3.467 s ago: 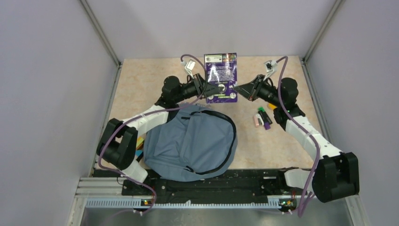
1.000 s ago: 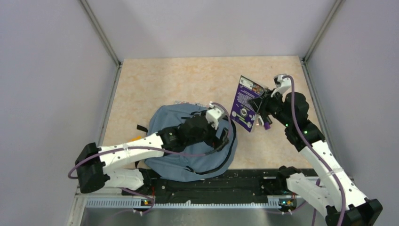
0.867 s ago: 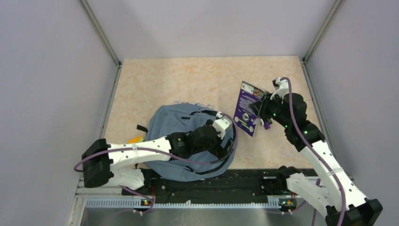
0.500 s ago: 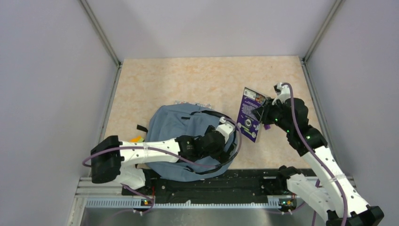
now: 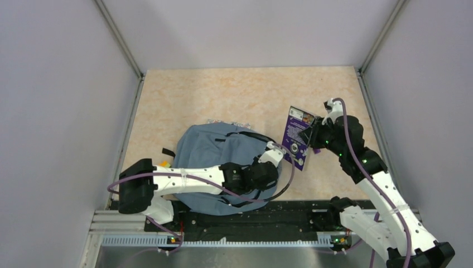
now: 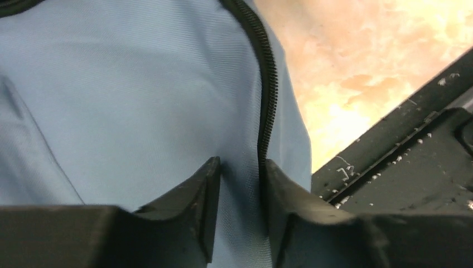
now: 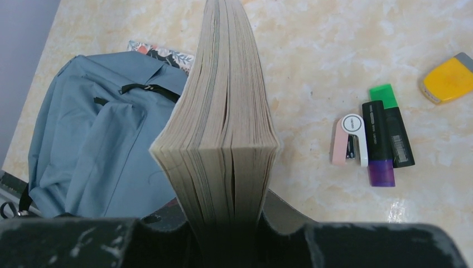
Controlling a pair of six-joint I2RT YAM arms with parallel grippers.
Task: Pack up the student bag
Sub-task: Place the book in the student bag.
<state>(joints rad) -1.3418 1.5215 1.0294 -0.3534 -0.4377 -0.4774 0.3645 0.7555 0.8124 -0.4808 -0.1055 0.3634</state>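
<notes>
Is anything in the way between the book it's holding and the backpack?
Only the left gripper, pressed on the student bag at its zipper, on the side facing the book in the right gripper.

Grey-blue student bag (image 5: 206, 146), black zipper (image 6: 268, 95); purple book (image 5: 295, 135).

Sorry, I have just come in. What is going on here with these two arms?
The student bag lies flat on the table. The right gripper holds a thick purple book in the air beside it. The left gripper is down on the bag's near edge, with fabric next to the zipper between its jaws. A pink stapler and markers lie unpacked on the table.
</notes>
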